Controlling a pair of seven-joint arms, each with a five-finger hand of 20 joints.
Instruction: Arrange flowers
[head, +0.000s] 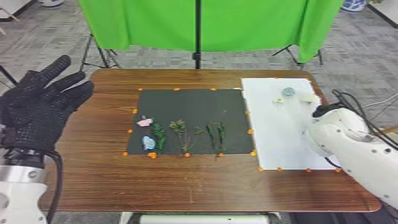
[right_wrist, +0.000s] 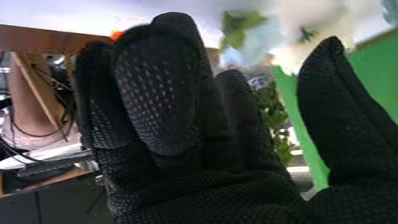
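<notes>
In the head view, the right hand (head: 327, 109) is at the right edge of a white sheet (head: 275, 135), beside a white flower (head: 307, 99). A pale blue-green flower (head: 289, 92) and a small cream flower (head: 278, 100) lie near it. On the dark mat (head: 191, 97) are a pink flower (head: 144, 121), a light blue flower (head: 148, 143) and several green stems (head: 182, 135). The left hand (head: 40, 102) is open left of the mat. In the right wrist view, the right hand (right_wrist: 204, 175) is open, its thumb apart from the fingers, with pale blossoms (right_wrist: 298, 50) beyond.
The brown wooden table (head: 191, 185) carries orange markers around the mat and sheet. Behind it, a green cloth (head: 147, 25) hangs on a black stand (head: 198, 40). Dark cables run along the right arm and beside the left arm.
</notes>
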